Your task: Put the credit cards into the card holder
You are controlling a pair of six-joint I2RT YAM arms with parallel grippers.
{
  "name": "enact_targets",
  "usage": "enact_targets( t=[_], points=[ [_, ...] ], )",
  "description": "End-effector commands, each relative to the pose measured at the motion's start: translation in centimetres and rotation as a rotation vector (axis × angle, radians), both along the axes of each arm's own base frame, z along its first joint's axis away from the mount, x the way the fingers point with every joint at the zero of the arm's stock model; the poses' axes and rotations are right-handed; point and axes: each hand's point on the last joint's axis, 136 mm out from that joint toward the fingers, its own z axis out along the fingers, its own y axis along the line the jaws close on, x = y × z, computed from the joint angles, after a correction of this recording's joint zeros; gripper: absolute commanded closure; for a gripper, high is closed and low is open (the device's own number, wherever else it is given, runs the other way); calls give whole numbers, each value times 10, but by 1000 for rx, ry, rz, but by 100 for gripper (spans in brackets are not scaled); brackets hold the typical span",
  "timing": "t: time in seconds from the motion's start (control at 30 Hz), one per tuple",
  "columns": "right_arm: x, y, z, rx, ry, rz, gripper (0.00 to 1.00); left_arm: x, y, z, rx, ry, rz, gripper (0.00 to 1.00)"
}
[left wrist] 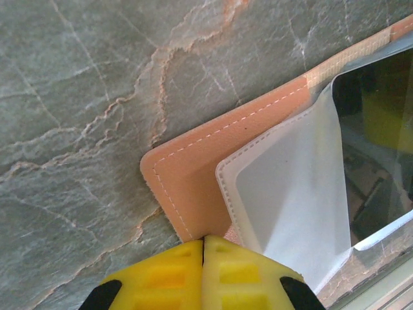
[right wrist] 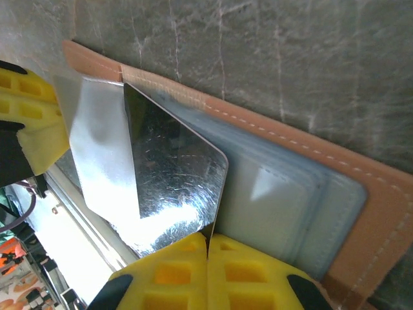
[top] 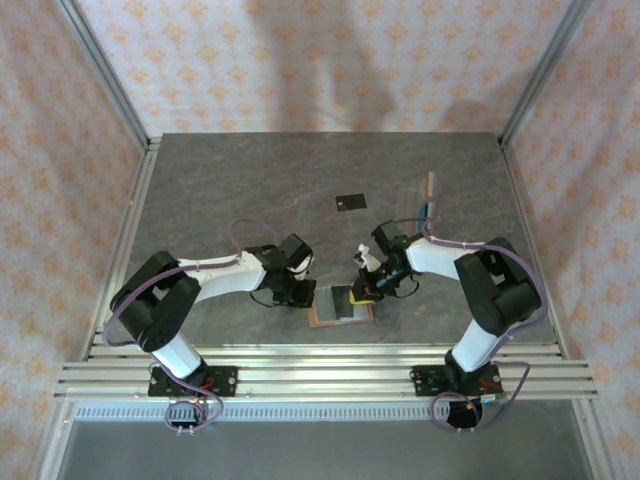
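The card holder (top: 325, 316) lies open near the table's front edge, a tan stitched cover (left wrist: 193, 174) with clear sleeves (right wrist: 284, 194). My left gripper (left wrist: 204, 242) is shut on the holder's edge and holds one clear sleeve (left wrist: 290, 194) lifted; its yellow fingers (right wrist: 35, 123) show beside that flap. My right gripper (right wrist: 208, 237) is shut on a dark glossy credit card (right wrist: 174, 168) tilted over the holder, its far end under the lifted sleeve. In the top view the two grippers (top: 300, 292) (top: 363, 290) flank the holder. A black card (top: 350, 202) lies flat farther back.
A teal card (top: 428, 212) and a reddish card (top: 432, 185) sit at the right of the grey marble-patterned table (top: 220, 180). Aluminium rails (top: 320, 370) run along the front edge just in front of the holder. Patterned walls enclose the table on three sides.
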Motion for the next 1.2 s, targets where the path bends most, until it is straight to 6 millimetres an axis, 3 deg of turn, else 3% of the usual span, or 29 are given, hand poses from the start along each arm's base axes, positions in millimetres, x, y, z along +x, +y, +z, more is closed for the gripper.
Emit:
enact_targets(
  t=[0.0,0.7,1.17],
  points=[
    [-7,-5,-6,-40,18,6,100,-3,28,-31,138,23,21,100],
    [-9,-21,-8,-151,35,-13,100,-3,30,-34,153,21,14,100],
    [-15,-10,-11,-106,126,24,100,5,26,-34,142,24,12,100]
  ],
)
